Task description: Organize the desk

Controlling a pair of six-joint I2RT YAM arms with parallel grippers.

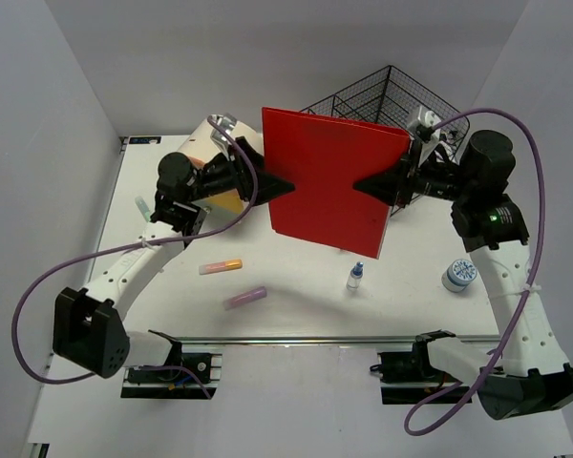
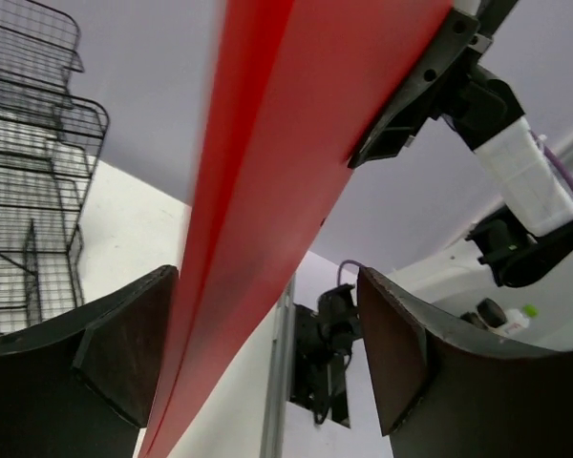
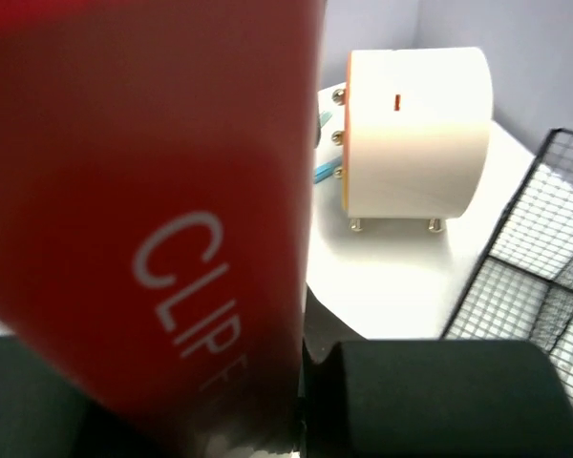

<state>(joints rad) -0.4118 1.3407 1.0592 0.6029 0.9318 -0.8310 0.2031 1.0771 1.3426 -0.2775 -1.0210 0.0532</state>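
Observation:
A red clipboard folder (image 1: 329, 181) is held upright in the air above the white desk (image 1: 296, 315). My right gripper (image 1: 371, 185) is shut on its right edge; in the right wrist view (image 3: 310, 382) the red cover (image 3: 143, 191) with white letters "CLIP" fills the left side. My left gripper (image 1: 285, 181) is at the folder's left edge. In the left wrist view (image 2: 267, 353) its jaws stand wide apart, and the red folder (image 2: 286, 143) runs between them, close to the left finger (image 2: 124, 343) and well apart from the right finger (image 2: 401, 343).
A black wire basket (image 1: 392, 100) stands at the back right. An orange-pink marker (image 1: 220, 266), a purple marker (image 1: 245, 298), a small bottle (image 1: 355, 277) and a round blue-white tub (image 1: 459, 276) lie on the desk. A yellow object (image 1: 224, 202) sits under the left arm. The metal rail (image 1: 296, 339) runs along the near edge.

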